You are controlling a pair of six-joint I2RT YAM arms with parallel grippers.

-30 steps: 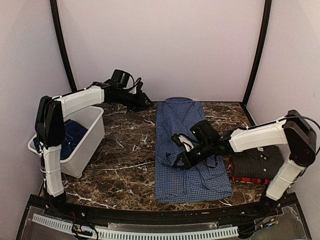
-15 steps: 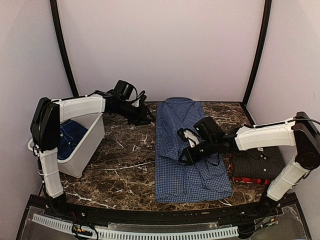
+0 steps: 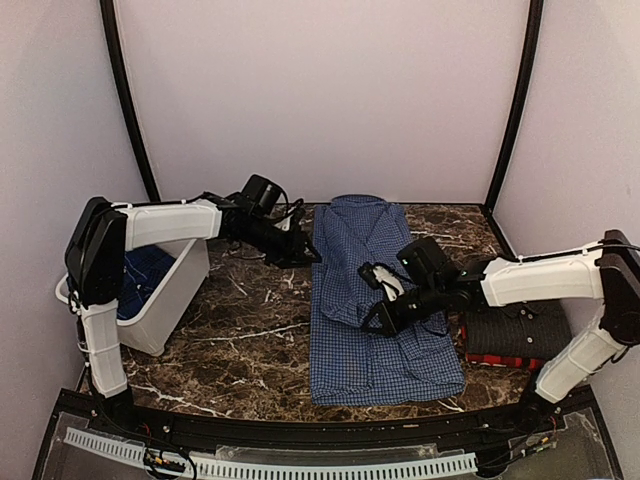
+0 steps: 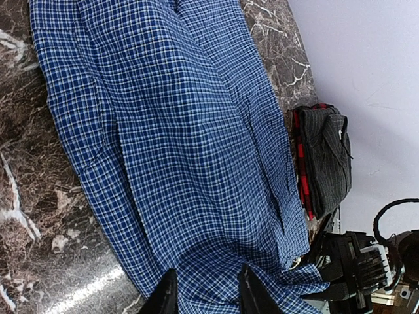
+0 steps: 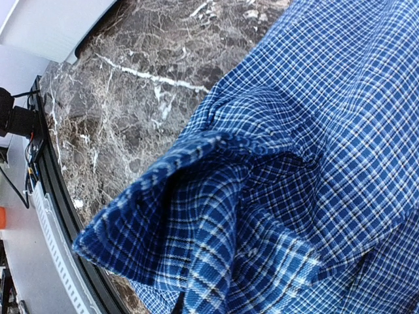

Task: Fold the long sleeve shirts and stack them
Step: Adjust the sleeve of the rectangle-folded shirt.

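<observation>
Right of one bin (image 3: 176, 292), three shirts (image 3: 355, 340)

Whole table (image 3: 240, 330) is framed from above, on the near-edge side. Left wrist view is aimed low across the blue-check shirt (image 4: 177, 144), rightward. Right wrist view is set close on its bunched fold. Shirt is shared by all three.

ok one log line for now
right gripper: shut on blue check shirt | left gripper: open by its edge | folded stack: at right
</observation>
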